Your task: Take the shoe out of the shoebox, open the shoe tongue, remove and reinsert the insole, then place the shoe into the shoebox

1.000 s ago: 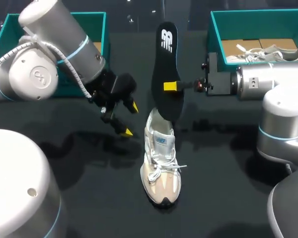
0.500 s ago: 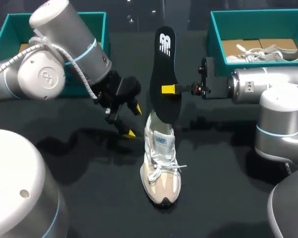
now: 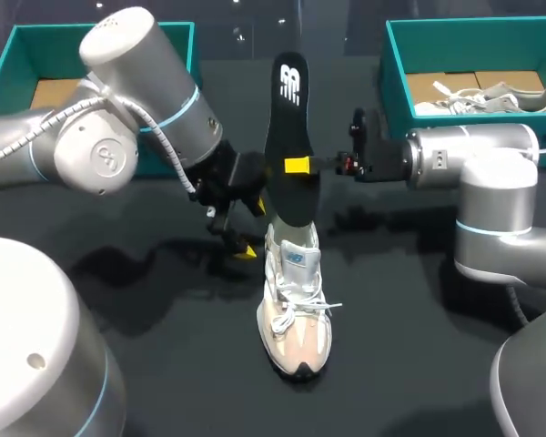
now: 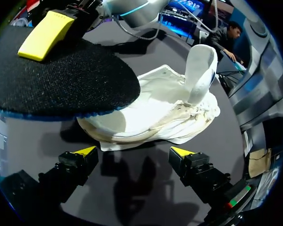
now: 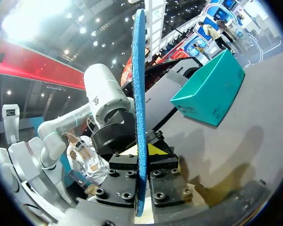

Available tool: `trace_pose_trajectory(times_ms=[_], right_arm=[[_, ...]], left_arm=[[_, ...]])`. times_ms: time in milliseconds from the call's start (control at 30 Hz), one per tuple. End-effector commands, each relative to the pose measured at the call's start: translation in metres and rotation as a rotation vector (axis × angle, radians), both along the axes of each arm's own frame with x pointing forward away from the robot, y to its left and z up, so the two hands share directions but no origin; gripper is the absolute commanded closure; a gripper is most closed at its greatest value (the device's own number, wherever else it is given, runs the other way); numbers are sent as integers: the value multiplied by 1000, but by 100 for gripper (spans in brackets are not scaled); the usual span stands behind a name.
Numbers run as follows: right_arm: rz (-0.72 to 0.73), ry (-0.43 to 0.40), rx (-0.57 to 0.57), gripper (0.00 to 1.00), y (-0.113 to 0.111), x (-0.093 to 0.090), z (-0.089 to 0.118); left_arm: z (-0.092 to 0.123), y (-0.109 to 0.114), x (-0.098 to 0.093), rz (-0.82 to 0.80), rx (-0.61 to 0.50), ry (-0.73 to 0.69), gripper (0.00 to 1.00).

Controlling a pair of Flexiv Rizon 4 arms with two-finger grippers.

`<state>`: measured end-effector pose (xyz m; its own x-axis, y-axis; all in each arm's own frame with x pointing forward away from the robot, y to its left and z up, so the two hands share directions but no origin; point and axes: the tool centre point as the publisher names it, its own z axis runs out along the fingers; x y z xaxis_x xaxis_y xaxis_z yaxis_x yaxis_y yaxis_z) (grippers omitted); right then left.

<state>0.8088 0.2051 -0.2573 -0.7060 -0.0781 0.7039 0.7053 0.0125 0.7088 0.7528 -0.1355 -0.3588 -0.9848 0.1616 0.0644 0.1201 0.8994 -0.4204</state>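
Note:
A white and beige shoe (image 3: pixel 296 305) stands on the black table, toe toward the front edge, its tongue pulled up (image 4: pixel 200 70). Over its heel the black insole (image 3: pixel 287 137) hangs upright, and my right gripper (image 3: pixel 298 166) is shut on it at mid-length. In the right wrist view the insole's blue edge (image 5: pixel 139 103) runs straight up between that gripper's (image 5: pixel 140 157) fingers. My left gripper (image 3: pixel 247 228) is open, low beside the left of the heel. In the left wrist view the shoe (image 4: pixel 155 110) lies just ahead of that open gripper (image 4: pixel 133 153), under the insole (image 4: pixel 56 80).
A teal shoebox (image 3: pixel 14 59) stands at the back left. Another teal box (image 3: pixel 396 64) at the back right holds a second shoe (image 3: pixel 491 98). The left box (image 5: pixel 210 89) also shows in the right wrist view, behind my left arm (image 5: pixel 106 101).
My left gripper has moved right and down, closer to the shoe's heel. My right arm has carried the insole slightly left, still over the heel.

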Motion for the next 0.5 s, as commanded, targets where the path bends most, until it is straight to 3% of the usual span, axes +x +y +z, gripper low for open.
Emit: trace_pose_trajectory(times_ms=[33,500], right_arm=[[12,-18,22,100,5,4,-5],[32,-131,8,100,10,0,-8]], left_arm=[[-3,1,0,-1,0,0,0],[-3,2,0,-2,1,0,0]])
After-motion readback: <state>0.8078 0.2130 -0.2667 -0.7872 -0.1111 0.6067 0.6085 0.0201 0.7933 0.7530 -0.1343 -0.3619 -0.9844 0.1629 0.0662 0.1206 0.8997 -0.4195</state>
